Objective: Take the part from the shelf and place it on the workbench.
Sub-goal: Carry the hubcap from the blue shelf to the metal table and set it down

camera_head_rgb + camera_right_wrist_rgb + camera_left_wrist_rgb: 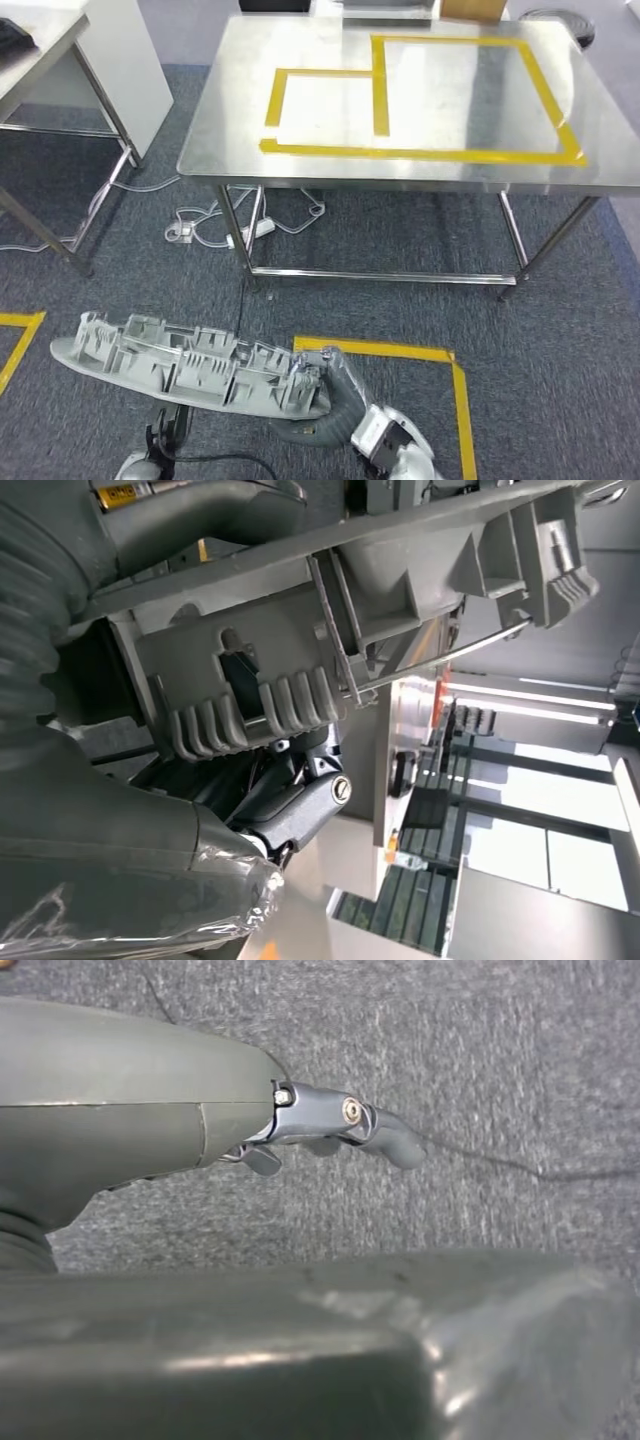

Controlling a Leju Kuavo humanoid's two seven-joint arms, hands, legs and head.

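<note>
The part (189, 365) is a long grey plastic moulding with ribs and clips on its upper side, carried level and low in the head view. My right hand (321, 385) grips its right end; in the right wrist view its fingers (294, 800) curl under the ribbed part (362, 610). My left hand (162, 435) sits below the part's left half. In the left wrist view that hand (332, 1125) has its fingers stretched out, with carpet showing between them and the smooth grey part (302, 1360). The steel workbench (226, 150) stands ahead, marked with yellow tape rectangles (381, 90).
A white table (45, 40) stands at the far left on metal legs. White cables (226, 225) lie on the grey carpet under the workbench's near-left leg. Yellow floor tape (453, 400) marks a corner in front of the bench, with another piece (19, 335) at the left.
</note>
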